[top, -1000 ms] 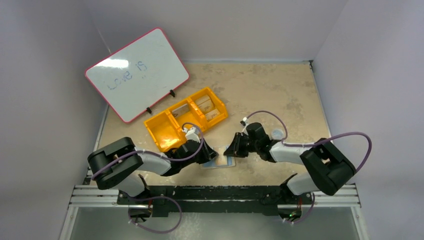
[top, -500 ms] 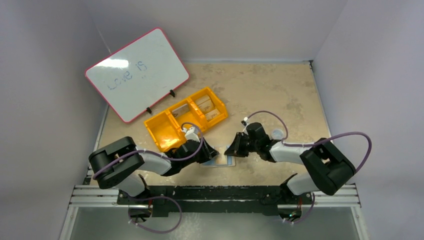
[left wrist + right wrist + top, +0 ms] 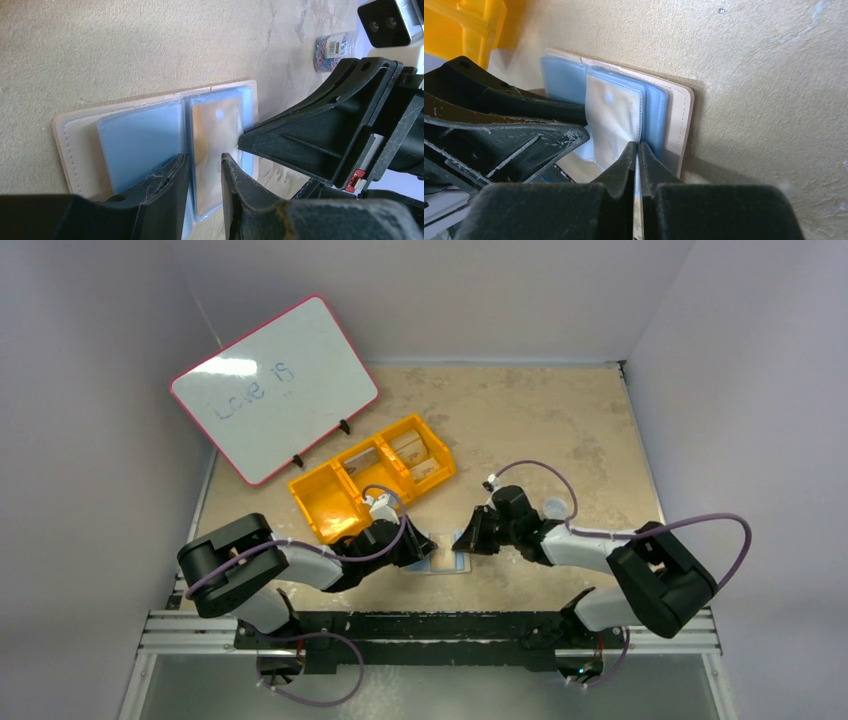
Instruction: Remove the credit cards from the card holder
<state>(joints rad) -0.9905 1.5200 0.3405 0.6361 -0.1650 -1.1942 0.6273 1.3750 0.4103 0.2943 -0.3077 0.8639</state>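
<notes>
The card holder (image 3: 447,562) lies open on the table between the arms, tan-edged with two light-blue panels (image 3: 140,140). A tan credit card (image 3: 217,135) sits in the right-hand panel and looks pale in the right wrist view (image 3: 611,117). My left gripper (image 3: 205,159) has its jaws a little apart and empty, with the tips pressing on the holder near its fold. My right gripper (image 3: 638,145) is shut on a thin shiny edge at the card's side. I cannot tell whether that edge is the card or its clear sleeve. In the top view both grippers, left (image 3: 425,548) and right (image 3: 465,540), meet over the holder.
A yellow three-compartment bin (image 3: 370,480) stands just behind the left gripper, and a pink-rimmed whiteboard (image 3: 275,390) leans at the back left. A small clear tub of coloured paper clips (image 3: 332,47) sits right of the holder, behind the right arm (image 3: 553,508).
The right arm's elbow has swung slightly outward to the right, with its gripper staying at the holder. The left gripper has hardly moved.
</notes>
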